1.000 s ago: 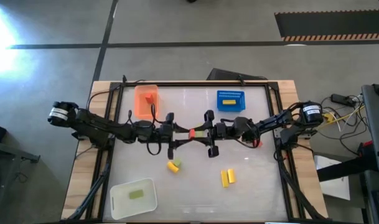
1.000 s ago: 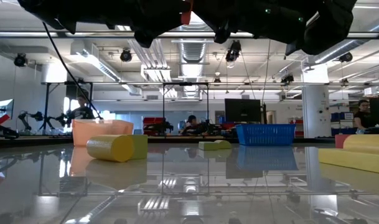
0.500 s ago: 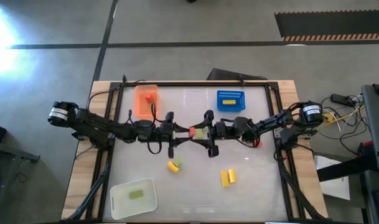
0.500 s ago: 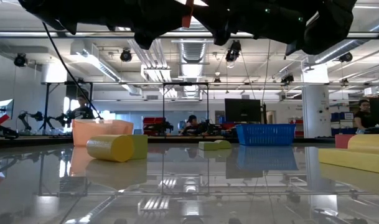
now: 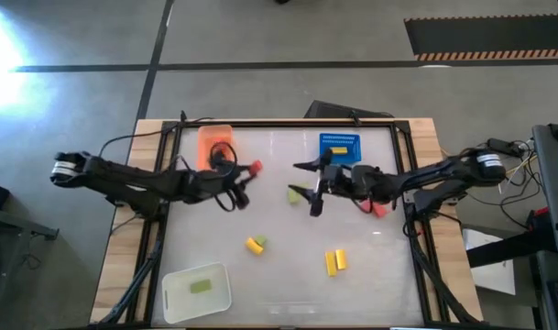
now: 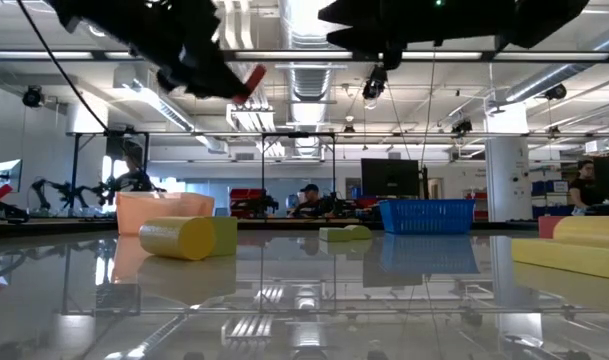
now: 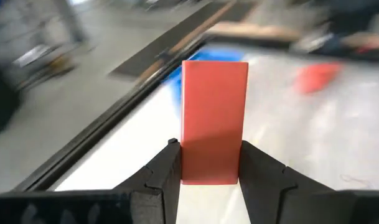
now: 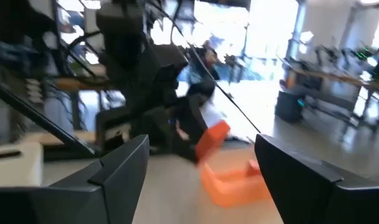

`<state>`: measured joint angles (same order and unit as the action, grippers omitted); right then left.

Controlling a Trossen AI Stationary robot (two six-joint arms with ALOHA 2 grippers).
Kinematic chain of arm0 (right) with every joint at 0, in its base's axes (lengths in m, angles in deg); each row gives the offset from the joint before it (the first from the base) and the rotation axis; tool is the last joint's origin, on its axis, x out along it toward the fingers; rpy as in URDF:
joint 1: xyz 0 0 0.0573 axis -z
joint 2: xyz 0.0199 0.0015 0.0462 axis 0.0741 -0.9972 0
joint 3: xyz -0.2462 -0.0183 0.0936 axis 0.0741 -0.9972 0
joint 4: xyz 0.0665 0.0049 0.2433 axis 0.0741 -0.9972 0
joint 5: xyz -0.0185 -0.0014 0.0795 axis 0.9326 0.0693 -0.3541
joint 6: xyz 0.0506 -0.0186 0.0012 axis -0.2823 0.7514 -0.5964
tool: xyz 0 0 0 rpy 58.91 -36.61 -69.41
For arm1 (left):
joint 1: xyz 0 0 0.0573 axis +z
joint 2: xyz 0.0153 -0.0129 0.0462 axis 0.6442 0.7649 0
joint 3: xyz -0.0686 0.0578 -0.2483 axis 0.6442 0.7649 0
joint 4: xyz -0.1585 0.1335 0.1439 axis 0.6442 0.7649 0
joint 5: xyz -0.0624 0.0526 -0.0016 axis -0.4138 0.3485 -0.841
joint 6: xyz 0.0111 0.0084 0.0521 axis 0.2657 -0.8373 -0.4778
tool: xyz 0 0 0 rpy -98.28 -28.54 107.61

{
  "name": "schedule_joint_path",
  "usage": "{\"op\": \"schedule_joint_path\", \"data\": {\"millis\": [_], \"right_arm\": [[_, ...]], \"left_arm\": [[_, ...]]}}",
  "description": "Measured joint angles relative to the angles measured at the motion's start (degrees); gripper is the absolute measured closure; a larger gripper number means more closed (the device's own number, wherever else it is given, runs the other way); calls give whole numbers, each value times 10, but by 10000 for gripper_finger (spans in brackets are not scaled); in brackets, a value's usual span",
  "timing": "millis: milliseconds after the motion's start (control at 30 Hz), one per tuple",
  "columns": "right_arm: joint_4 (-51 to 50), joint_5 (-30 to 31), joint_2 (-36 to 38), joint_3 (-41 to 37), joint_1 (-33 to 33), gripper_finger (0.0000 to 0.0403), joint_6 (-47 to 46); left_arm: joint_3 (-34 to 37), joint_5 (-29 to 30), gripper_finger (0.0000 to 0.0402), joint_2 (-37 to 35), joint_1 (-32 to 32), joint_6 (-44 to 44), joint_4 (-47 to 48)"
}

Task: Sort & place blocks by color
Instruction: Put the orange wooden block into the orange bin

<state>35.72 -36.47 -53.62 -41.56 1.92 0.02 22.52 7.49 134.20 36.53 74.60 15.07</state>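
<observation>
Workshop: open hall behind, with pipes, lamps and people at benches far off.
Table: glossy pale top in a wood frame, mirror-like in the low view.
White tray: at 7 o'clock, holding one light green block.
Orange tray: at 11 o'clock, a red piece inside, likely the red bin.
Blue tray: at 1 o'clock, ribbed, a yellow bar inside.
Left gripper: near the orange tray, clamped on a smooth red block, flat-sided; probably carrying it to the reds.
Right gripper: at centre, fingers wide, holding nothing.
Loose blocks: green chunk at centre, yellow cylinder and yellow bars toward 6 o'clock, red piece at 3 o'clock.
</observation>
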Motion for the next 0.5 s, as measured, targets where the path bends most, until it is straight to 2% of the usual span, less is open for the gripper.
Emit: {"op": "schedule_joint_path", "data": {"millis": [133, 267, 400, 500], "right_arm": [[-70, 28, 43, 0, 0, 135, -4], [-106, 48, 75, 0, 0, 146, 6], [-123, 60, 99, 0, 0, 157, 27], [-130, 70, 109, 0, 0, 164, 44]], "left_arm": [[-2, 15, 290, -31, 48, 53, 125], [-46, 11, 290, -32, 108, 94, 289], [-113, -21, 290, 0, 173, 89, 436], [-156, -56, 290, 34, 222, 49, 514]]}}
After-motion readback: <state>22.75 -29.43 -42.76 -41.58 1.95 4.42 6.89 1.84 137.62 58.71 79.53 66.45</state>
